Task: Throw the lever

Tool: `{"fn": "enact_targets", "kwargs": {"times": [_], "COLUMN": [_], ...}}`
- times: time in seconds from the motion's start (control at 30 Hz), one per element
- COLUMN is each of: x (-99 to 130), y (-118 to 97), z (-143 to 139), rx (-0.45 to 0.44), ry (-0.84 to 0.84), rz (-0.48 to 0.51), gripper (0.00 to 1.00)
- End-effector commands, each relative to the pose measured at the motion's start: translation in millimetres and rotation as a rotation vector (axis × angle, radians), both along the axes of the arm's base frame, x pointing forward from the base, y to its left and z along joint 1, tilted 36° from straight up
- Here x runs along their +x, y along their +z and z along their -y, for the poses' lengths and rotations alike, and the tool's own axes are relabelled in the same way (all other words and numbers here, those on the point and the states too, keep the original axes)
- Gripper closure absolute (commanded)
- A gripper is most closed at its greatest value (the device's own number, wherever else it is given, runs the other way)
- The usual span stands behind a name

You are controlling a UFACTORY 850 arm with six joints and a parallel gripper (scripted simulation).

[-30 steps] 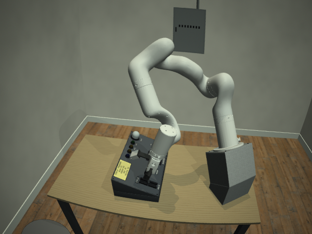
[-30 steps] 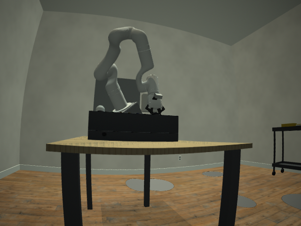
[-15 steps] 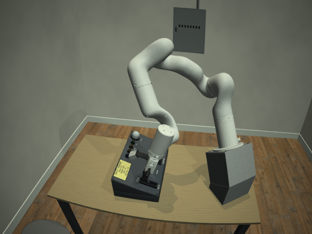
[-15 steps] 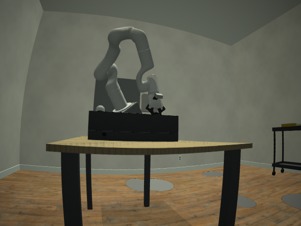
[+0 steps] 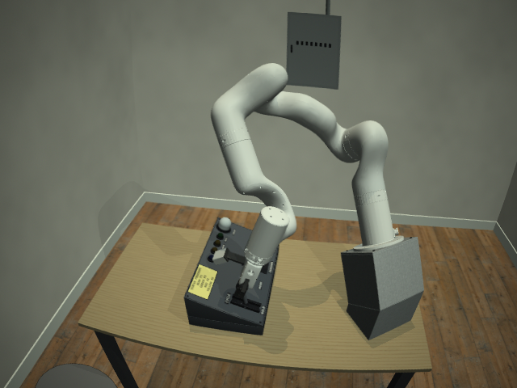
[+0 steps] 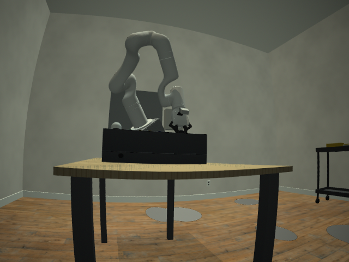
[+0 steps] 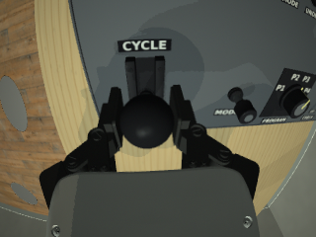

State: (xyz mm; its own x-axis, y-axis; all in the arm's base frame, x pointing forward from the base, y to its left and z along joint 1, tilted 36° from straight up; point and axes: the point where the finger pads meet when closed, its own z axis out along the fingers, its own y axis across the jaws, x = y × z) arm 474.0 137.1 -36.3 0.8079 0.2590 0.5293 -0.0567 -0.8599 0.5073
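The dark console (image 5: 229, 284) stands on the wooden table. In the wrist view my gripper (image 7: 146, 99) is shut on the lever's black ball knob (image 7: 145, 120). The lever's slot (image 7: 145, 74) runs up from the knob to the white CYCLE label (image 7: 145, 45). The knob sits a short way below that label. In the top view the gripper (image 5: 242, 289) reaches down onto the lever near the console's front right. In the exterior view the gripper (image 6: 180, 127) shows just above the console's back edge (image 6: 154, 146), and the lever is hidden.
A yellow note (image 5: 203, 281), a small toggle marked MODE (image 7: 244, 110), a rotary selector (image 7: 294, 99), several dark buttons (image 5: 216, 243) and a pale dome knob (image 5: 225, 223) also sit on the console. The arm's grey base (image 5: 382, 284) stands on the table's right.
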Motion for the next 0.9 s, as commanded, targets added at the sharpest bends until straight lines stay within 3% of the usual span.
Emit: {"fn": "enact_targets", "kwargs": {"times": [0.0,0.3,0.33,0.87], "x": [0.4,0.4,0.4,0.4], "y": [0.3,0.3,0.3,0.3], "z": [-0.6,-0.6,-0.6,-0.6], "rx": [0.001,0.001,0.001,0.001], "ry": [0.001,0.001,0.001,0.001], "rz": [0.001,0.001,0.001,0.001], "gripper": [1.0,1.0,0.24,0.24]}}
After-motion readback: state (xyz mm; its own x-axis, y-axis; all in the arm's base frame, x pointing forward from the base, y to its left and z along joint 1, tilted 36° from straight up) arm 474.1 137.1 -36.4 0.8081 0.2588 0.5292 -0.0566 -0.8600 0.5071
